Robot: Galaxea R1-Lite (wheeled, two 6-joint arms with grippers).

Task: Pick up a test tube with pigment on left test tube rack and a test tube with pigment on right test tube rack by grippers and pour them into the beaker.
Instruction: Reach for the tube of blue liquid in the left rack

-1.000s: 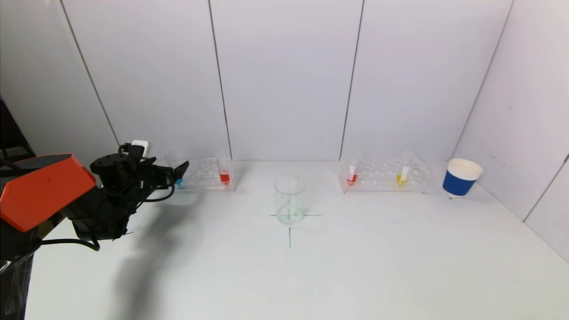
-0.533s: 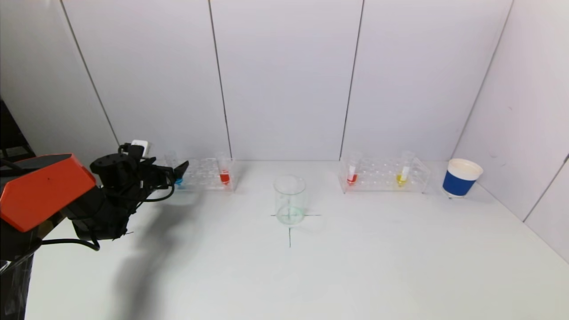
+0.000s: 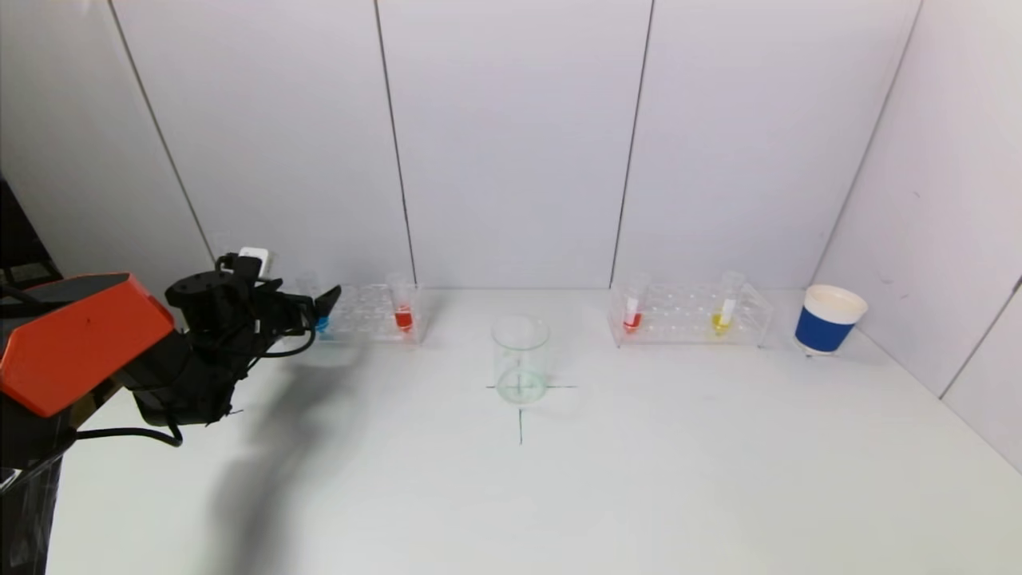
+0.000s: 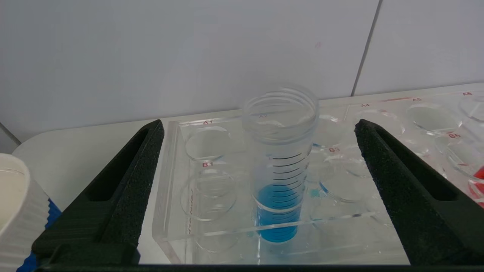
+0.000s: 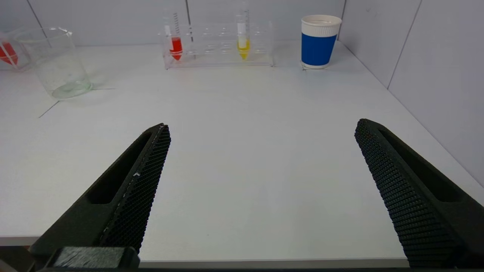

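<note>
The left test tube rack (image 3: pixel 367 313) holds a tube of blue pigment (image 3: pixel 321 323) and a tube of red pigment (image 3: pixel 403 315). My left gripper (image 3: pixel 319 307) is open at the rack's left end. In the left wrist view its fingers flank the upright blue tube (image 4: pixel 281 162) without touching it. The empty glass beaker (image 3: pixel 520 359) stands mid-table on a drawn cross. The right test tube rack (image 3: pixel 691 313) holds a red tube (image 3: pixel 632 315) and a yellow tube (image 3: pixel 722 315). My right gripper (image 5: pixel 262 128) is open above the table's near edge, far from the right rack (image 5: pixel 219 53), and does not show in the head view.
A blue and white paper cup (image 3: pixel 828 319) stands right of the right rack, near the side wall. Another ribbed paper cup (image 4: pixel 15 211) sits close beside the left gripper's finger. White walls close off the back and the right side.
The left arm has edged slightly forward toward the left rack. Nothing else has moved.
</note>
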